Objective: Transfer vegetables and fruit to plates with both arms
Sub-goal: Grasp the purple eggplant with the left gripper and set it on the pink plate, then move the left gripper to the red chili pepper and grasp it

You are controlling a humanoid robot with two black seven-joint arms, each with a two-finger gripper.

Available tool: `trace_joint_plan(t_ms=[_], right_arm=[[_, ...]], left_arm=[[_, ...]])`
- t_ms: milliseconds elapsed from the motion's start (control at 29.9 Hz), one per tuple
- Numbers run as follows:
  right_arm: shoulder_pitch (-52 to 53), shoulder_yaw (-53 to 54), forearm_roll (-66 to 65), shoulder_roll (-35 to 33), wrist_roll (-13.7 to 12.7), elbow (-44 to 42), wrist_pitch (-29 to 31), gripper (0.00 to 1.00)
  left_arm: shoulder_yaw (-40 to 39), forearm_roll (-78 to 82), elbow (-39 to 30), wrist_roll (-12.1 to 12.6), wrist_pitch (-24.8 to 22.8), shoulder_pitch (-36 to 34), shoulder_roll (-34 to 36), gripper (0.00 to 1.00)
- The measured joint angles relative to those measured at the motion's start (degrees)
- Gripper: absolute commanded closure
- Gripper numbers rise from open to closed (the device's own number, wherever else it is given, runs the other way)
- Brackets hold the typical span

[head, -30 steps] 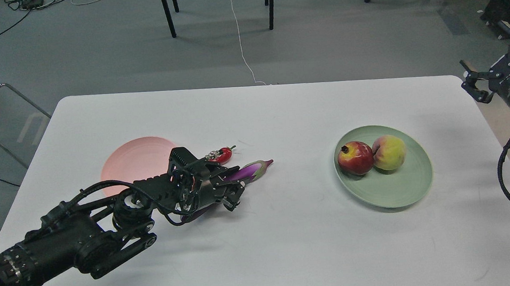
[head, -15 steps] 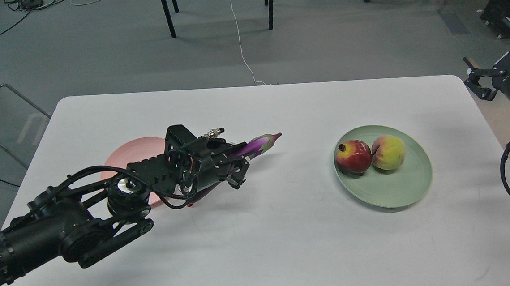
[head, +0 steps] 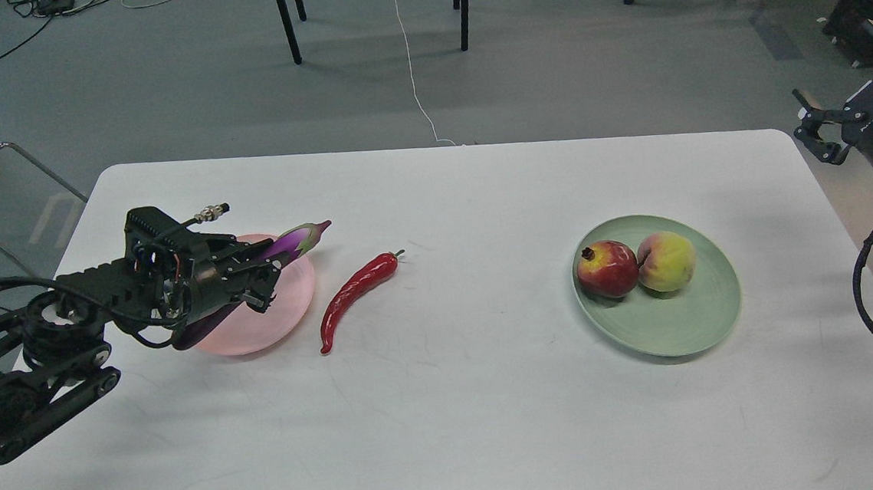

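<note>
Since the earlier frames, the left gripper [head: 243, 278] has carried the purple eggplant [head: 294, 242] leftward; it now grips it above the pink plate [head: 277, 321], stem cap pointing right. On the white table [head: 448, 413], the red chili pepper [head: 354, 291] lies uncovered just beside that plate. Pomegranate [head: 607, 269] and peach [head: 666, 260] sit touching on the green plate [head: 673, 328]. At the far right, off the table, the right gripper [head: 820, 133] hangs with fingers spread, holding nothing.

Purple eggplant [head: 292, 243], red chili pepper [head: 355, 287], pink plate [head: 288, 313], green plate [head: 680, 324]
</note>
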Motion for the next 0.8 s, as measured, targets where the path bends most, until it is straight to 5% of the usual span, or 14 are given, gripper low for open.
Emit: trace_joint_plan(t_ms=[134,234,804], right_arm=[[0.7,-0.11,-0.14,-0.25,-0.14,0.77,0.0,0.01],[1.26,-0.27,-0.26,-0.28,-0.27,0.78,0.0,0.01],[1.35,-0.49,-0.31,-0.27,-0.31,0.78,0.0,0.01]], left_arm=[[0.3,-0.09,2.1,0.0,1.1,1.06,-0.74,0.37],[0.33,-0.09,2.35,0.12,1.41,1.18,-1.54,0.25],[0.05,-1.19,-0.31,0.09,1.37,-1.75,-4.71,0.15]])
